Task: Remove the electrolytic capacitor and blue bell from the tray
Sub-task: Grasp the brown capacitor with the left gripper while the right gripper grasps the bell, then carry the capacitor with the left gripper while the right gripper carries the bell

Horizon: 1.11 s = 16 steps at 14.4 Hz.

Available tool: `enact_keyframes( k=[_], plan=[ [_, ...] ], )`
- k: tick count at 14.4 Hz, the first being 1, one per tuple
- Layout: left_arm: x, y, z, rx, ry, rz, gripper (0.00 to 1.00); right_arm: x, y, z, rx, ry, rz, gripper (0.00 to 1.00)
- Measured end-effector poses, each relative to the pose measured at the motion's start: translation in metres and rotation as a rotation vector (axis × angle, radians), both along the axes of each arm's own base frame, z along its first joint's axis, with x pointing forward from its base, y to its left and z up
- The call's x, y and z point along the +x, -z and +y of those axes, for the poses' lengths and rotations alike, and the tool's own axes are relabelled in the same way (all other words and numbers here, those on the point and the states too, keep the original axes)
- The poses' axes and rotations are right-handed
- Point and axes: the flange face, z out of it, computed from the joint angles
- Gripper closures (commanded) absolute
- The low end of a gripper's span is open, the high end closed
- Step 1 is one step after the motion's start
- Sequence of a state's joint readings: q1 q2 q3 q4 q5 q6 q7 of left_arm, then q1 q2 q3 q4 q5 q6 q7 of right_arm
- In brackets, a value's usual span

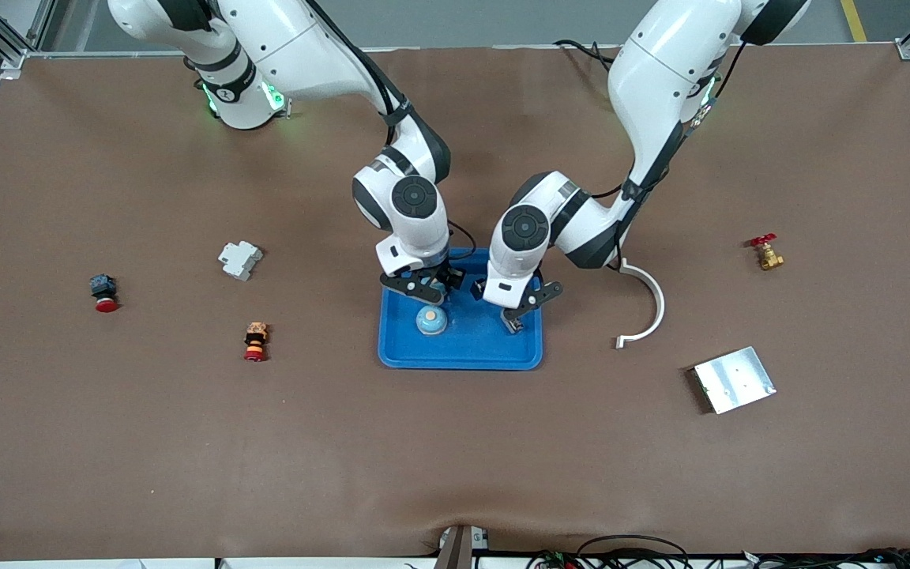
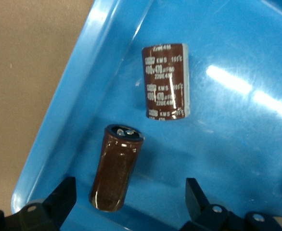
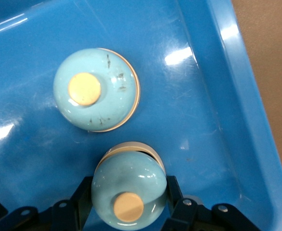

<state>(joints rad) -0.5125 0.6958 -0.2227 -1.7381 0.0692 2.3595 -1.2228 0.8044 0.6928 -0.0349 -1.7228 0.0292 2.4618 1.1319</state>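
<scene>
While the brown matte table point(image 1: 186, 442) spreads wide under both arms, a glossy blue plastic tray point(image 1: 463, 352) sits at its middle. The right gripper point(image 3: 129, 195) is clenched on a smooth, pale blue domed bell point(image 3: 127, 185) in the tray; a second bell point(image 3: 96, 89) rests just beside it. The left gripper point(image 2: 126, 199), released, straddles a shiny brown cylindrical capacitor point(image 2: 116, 168) in the tray, near another capacitor point(image 2: 166, 82) lying flat.
</scene>
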Motion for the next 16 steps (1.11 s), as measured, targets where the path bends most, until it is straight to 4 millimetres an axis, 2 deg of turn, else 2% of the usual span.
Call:
enact_keyframes(
  k=[4, 7, 9, 14, 16],
  plan=[
    [-0.002, 0.007, 0.0, -0.004, 0.0, -0.002, 0.0, 0.008, -0.008, 0.0, 0.005, 0.004, -0.013, 1.0],
    [-0.003, 0.01, 0.001, -0.009, -0.035, -0.009, 0.42, 0.025, -0.028, -0.014, -0.026, -0.03, 0.01, 1.0],
    [-0.003, 0.009, 0.0, -0.011, -0.054, -0.012, 0.66, 0.043, -0.055, -0.037, -0.046, -0.069, 0.035, 1.0],
    [0.001, 0.004, 0.002, -0.014, -0.085, -0.02, 0.98, 0.071, -0.129, -0.101, -0.074, -0.187, 0.102, 1.0],
    [0.001, 0.003, 0.002, -0.012, -0.109, -0.02, 1.0, 0.077, -0.151, -0.128, -0.071, -0.225, 0.11, 1.0]
  ],
)
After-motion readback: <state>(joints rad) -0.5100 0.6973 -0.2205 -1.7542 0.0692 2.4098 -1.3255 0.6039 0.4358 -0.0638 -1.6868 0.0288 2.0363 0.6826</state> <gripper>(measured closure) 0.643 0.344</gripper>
